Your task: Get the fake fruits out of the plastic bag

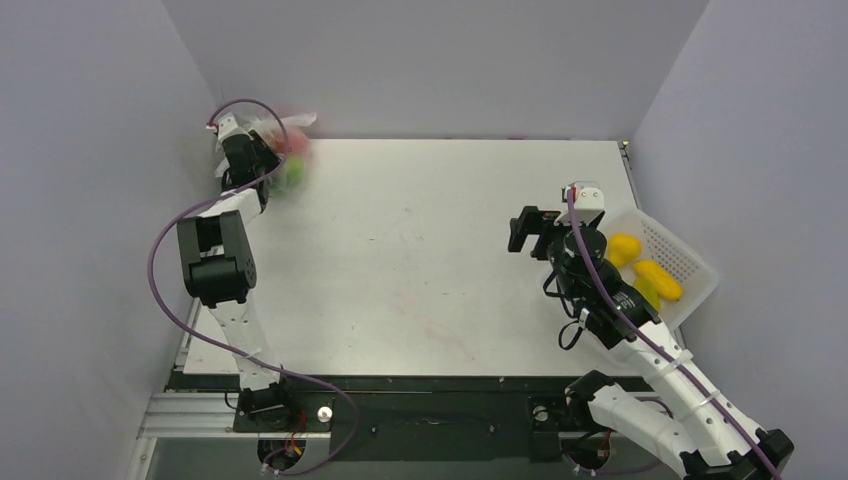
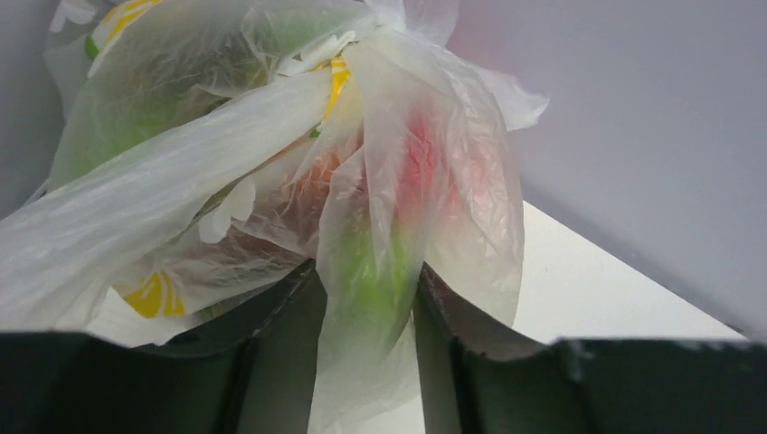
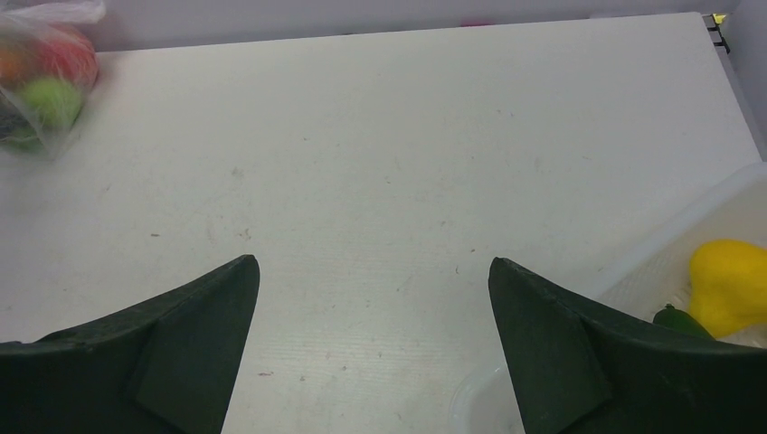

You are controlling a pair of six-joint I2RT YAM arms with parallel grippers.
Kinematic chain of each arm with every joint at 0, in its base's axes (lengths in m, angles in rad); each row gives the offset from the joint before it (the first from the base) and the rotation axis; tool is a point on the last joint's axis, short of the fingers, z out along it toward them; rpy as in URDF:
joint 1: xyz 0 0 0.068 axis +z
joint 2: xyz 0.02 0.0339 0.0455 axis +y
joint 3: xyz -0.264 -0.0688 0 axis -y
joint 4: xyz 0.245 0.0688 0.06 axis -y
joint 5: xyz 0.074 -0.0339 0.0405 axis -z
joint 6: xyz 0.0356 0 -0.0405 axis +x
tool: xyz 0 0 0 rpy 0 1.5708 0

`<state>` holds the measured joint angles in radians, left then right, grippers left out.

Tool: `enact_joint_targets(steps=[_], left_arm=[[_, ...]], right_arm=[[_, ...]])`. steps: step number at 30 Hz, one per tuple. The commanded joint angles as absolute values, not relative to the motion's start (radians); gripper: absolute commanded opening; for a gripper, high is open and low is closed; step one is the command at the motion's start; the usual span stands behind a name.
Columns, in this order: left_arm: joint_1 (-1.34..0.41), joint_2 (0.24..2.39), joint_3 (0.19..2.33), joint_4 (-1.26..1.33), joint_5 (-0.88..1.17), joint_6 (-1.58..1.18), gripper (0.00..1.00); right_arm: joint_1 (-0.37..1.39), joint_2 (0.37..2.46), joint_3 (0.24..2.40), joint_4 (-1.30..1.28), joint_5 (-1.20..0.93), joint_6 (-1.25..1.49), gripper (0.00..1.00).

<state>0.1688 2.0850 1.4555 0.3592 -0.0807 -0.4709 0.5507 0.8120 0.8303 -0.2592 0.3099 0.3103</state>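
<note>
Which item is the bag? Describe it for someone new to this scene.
Go to the table's far left corner, at the left arm's end. The bag there is clear crinkly film with red and green fruit showing through, a fold caught in the left gripper. The other container, on the right, is a rigid white basket.

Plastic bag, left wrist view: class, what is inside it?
Inside the plastic bag, a red fruit, a green fruit and an orange patch show through the film. Crumpled folds hide their outlines, their count and anything behind.
</note>
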Motion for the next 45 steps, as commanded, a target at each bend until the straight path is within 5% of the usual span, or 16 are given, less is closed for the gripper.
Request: enact_joint_targets(steps=[1, 3, 5, 17, 40, 45], left_arm=[[0.169, 2.114, 1.537, 0.317, 0.01, -0.455, 0.23], [0.169, 2.118, 1.561, 0.276, 0.034, -0.459, 0.03], [0.168, 2.111, 1.571, 0.233, 0.05, -0.481, 0.0], [0.058, 1.903, 1.233, 0.19, 0.162, -0.757, 0.0], [-0.798, 1.089, 0.538, 0.045, -0.046, -0.978, 0.0], [-0.85, 1.027, 0.548, -0.052, -0.057, -0.931, 0.19]], right_arm=[[0.549, 0.82, 0.87, -0.252, 0.325, 0.315, 0.92], [0.549, 0.82, 0.871, -0.251, 0.32, 0.319, 0.92], [0.549, 0.823, 0.873, -0.252, 0.315, 0.325, 0.91], [0.552, 0.879, 0.88, -0.238, 0.251, 0.384, 0.88], [0.67, 0.976, 0.896, -0.308, 0.225, 0.489, 0.83], [0.718, 1.024, 0.909, -0.295, 0.234, 0.496, 0.83]])
